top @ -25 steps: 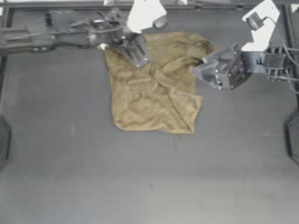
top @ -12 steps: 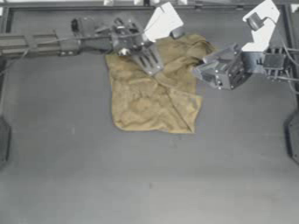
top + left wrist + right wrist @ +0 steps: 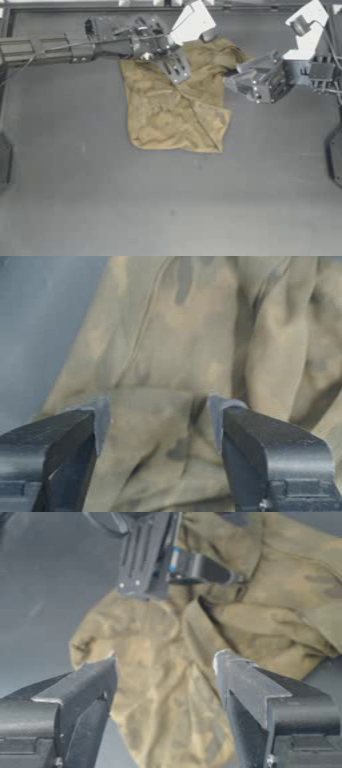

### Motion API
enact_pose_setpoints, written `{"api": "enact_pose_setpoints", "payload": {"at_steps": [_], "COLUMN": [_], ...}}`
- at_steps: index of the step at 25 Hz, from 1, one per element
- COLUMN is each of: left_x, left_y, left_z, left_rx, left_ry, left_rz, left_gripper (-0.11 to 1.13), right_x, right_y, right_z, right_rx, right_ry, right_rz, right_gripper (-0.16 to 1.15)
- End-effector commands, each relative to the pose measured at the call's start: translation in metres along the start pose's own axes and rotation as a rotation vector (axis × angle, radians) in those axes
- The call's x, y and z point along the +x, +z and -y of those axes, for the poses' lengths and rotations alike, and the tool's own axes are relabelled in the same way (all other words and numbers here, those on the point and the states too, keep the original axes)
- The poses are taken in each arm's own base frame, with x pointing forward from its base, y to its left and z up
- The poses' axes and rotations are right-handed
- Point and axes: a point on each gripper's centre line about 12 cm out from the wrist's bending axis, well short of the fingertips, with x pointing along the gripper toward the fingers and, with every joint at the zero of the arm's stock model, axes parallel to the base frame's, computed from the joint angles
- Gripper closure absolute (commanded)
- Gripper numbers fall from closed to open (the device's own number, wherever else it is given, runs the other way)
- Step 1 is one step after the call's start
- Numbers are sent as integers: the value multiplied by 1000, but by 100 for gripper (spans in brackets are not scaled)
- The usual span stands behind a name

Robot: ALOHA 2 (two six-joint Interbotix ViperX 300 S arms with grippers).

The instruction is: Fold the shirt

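Left claw [image 3: 175, 70] spread over shirt [image 3: 175, 107], upper centre. Right claw [image 3: 246, 82] spread at shirt's right edge. Best pinch one layer only, lift evenly.

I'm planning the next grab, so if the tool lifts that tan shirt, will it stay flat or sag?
Likely sag: the shirt lies wrinkled and bunched under the open left tool. Probably light, since thin folds drape loosely. It may drag across the table rather than slide as one piece.
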Motion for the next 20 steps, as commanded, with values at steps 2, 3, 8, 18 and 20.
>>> {"api": "enact_pose_setpoints", "payload": {"at_steps": [2, 3, 8, 18, 20], "left_x": [-59, -64, -98, -156, -165], "left_y": [22, 20, 10, -25, -31], "left_z": [-14, -16, -21, -21, -20], "left_rx": [-22, -21, -23, -34, -42], "left_ry": [3, 3, -4, -55, -69], "left_rz": [107, 108, 142, 239, 260], "left_gripper": [10, 10, 12, 12, 12], "right_x": [-5, -4, -4, 20, 30], "right_y": [7, 6, 11, 9, 9], "right_z": [0, 2, 33, 81, 84], "right_rx": [-5, -6, 36, 45, 43], "right_ry": [-4, -14, -153, -360, -357], "right_rz": [18, 14, -10, -111, -116], "right_gripper": [8, 8, 7, 7, 7]}}
